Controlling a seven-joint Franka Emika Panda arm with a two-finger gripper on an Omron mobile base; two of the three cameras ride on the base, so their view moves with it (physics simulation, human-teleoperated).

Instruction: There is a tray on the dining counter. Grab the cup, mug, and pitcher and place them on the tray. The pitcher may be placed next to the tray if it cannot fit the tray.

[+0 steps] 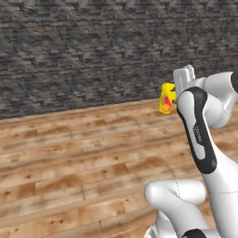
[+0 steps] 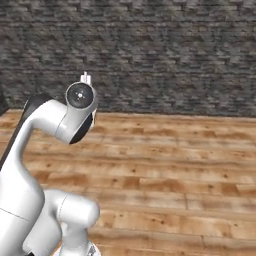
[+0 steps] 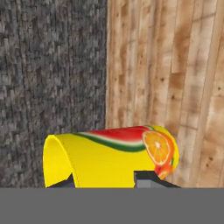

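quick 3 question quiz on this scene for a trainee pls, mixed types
1. True or false: the pincer is shut on the cup.
2. Multiple choice: in the left base view, what lies behind the cup? A) a marble counter B) a dark stone wall above a wooden floor C) a sink
3. Fill in: the picture on the cup's side shows a watermelon slice and an ______ slice.

Key
1. True: the fingertips sit against the cup's sides, and the cup hangs above the floor.
2. B
3. orange
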